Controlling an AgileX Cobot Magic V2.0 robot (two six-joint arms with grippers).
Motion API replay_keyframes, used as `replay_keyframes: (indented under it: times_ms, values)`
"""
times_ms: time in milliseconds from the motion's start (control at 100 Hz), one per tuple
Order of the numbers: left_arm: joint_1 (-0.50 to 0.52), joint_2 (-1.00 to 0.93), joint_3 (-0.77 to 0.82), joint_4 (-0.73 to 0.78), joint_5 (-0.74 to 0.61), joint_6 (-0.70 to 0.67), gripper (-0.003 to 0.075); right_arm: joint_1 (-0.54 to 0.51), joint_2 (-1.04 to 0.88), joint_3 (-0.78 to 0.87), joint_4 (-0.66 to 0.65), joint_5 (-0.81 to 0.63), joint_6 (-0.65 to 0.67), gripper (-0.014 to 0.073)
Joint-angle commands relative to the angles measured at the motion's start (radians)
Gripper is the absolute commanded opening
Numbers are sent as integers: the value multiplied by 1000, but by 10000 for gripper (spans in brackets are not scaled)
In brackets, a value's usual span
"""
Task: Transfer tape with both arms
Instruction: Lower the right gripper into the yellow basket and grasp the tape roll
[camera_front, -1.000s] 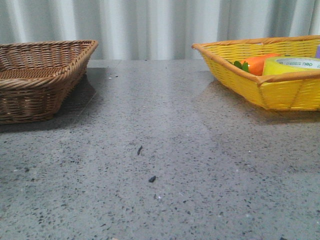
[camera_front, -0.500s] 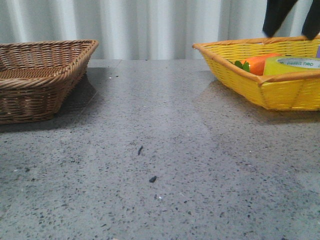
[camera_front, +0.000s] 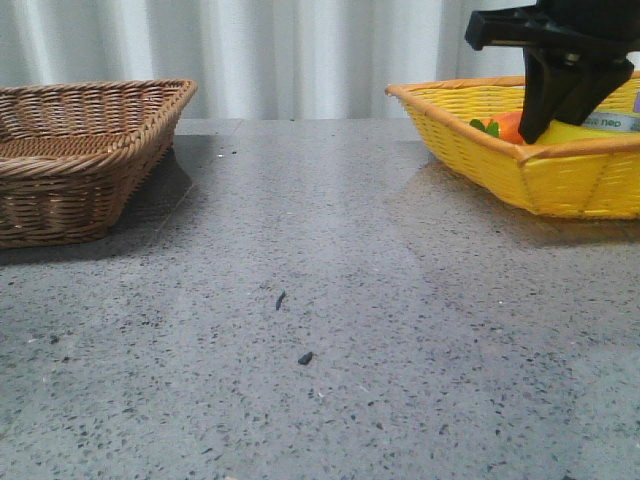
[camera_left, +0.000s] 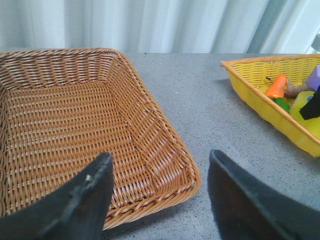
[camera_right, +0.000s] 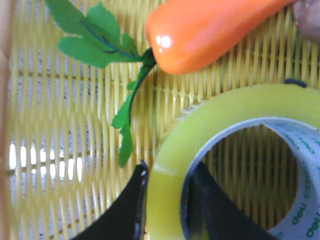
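Note:
The tape (camera_right: 225, 110), a yellow roll with a white core and green letters, lies flat in the yellow basket (camera_front: 570, 180). My right gripper (camera_right: 170, 172) has come down into that basket. One finger is outside the roll's wall and the other inside the core, both against the wall. In the front view the right gripper (camera_front: 560, 120) hides part of the tape (camera_front: 590, 133). My left gripper (camera_left: 160, 156) is open and empty above the near corner of the brown basket (camera_left: 75, 115). It is out of the front view.
An orange toy carrot (camera_right: 210, 30) with green leaves lies beside the tape in the yellow basket. A purple object (camera_left: 316, 77) sits further in. The brown wicker basket (camera_front: 90, 150) stands at the table's left. Small dark specks (camera_front: 304, 357) lie on the grey table.
My right gripper came in from the top of the front view and dropped into the yellow basket onto the tape. The tape and carrot have not moved.

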Motion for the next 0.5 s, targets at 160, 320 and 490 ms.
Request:
replay_keyframes:
  times_ms: [160, 320, 490]
  values:
    - [-7, 10, -36, -21, -54, 3, 386, 80, -180, -255, -10, -66, -8, -57]
    - [-7, 10, -36, -21, -69, 3, 386, 188, -177, -496, -10, -60, -8, -57]
    - [-7, 10, -36, -21, -69, 3, 386, 303, -124, -607, -10, -60, -8, -57]
